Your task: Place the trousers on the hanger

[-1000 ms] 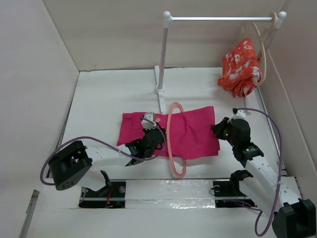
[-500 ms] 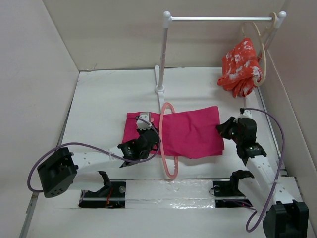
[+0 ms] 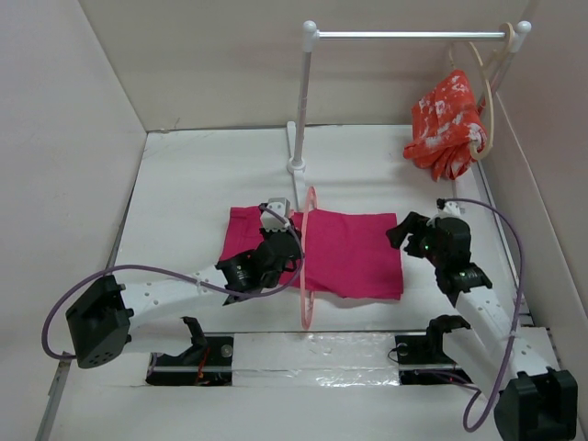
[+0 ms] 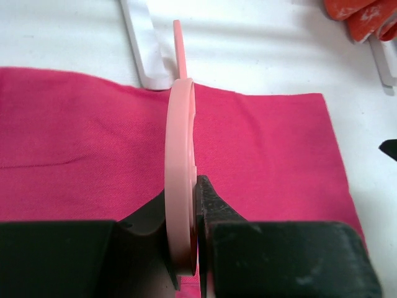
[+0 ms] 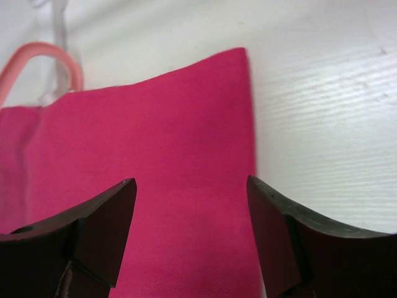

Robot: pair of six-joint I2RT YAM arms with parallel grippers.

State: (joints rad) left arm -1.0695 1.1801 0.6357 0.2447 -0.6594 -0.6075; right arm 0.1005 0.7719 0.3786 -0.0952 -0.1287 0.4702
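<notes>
one hanger (image 4: 180, 155) stands edge-on across the trousers (image 3: 354, 253), clamped in the left gripper (image 4: 186, 208). the right gripper (image 5: 189, 186) hovers spread wide over the cloth's right edge.

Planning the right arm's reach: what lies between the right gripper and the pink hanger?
Only bare magenta trousers cloth lies between the right gripper and the hanger, clearest in the top view.

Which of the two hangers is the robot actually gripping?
The thin light-pink hanger, clamped in the left end effector; the beige hanger hangs on the white rail.
</notes>
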